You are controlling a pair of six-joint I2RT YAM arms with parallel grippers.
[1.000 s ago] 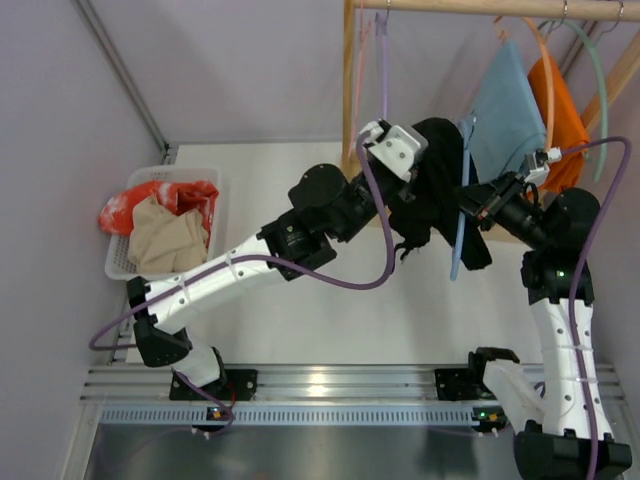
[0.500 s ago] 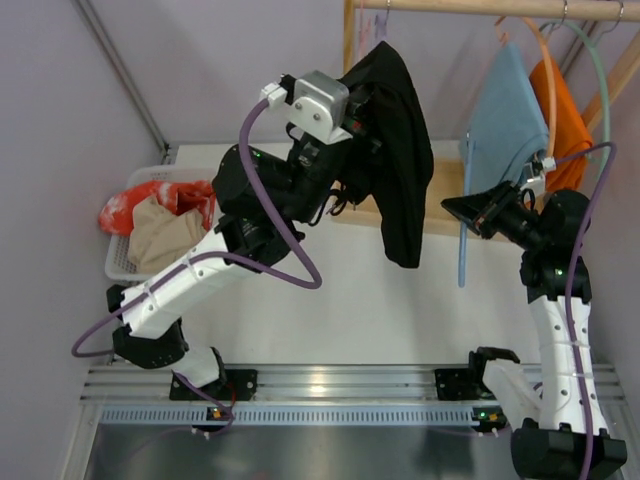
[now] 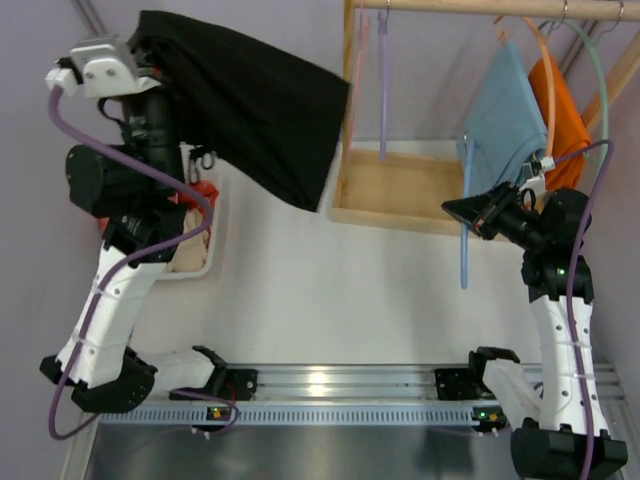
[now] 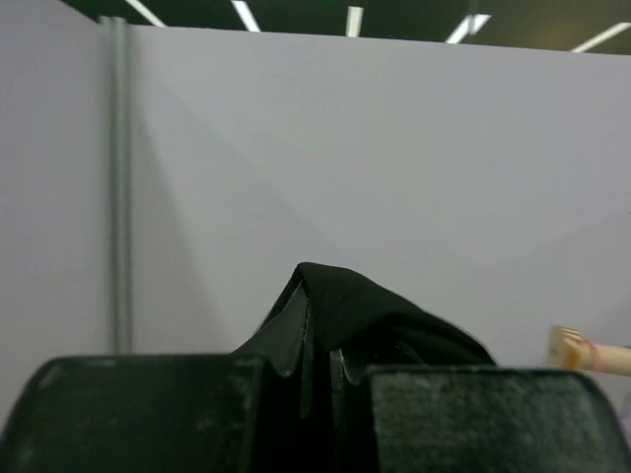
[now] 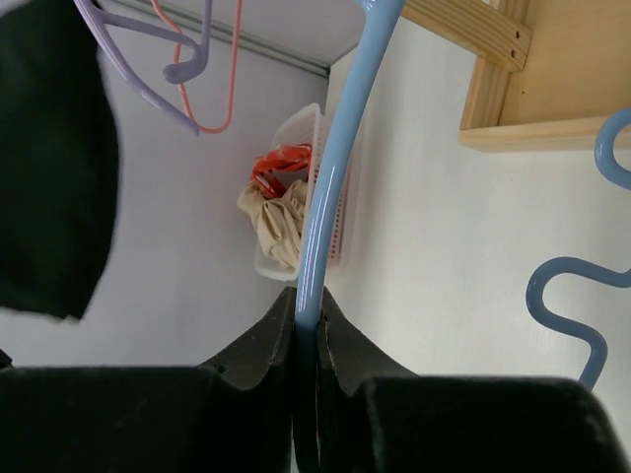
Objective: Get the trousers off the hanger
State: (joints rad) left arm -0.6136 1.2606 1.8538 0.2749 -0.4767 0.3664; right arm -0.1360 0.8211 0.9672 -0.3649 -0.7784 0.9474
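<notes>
white table (image 3: pixel 330 300), white plastic basket (image 3: pixel 211 240) at its left edge, wooden rack base (image 3: pixel 400 188) toward the back

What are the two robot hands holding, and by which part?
Left gripper pinches the black trousers by a bunched fold at one end; right gripper clamps the light blue hanger on its bar.

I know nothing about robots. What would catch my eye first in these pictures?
The big black trousers stand out first, held high at the upper left by the left pincer and clear of any hanger. On the right, the right pincer is clamped on the bare light blue hanger. Just behind that, a light blue cloth and an orange cloth hang at the upper right.
</notes>
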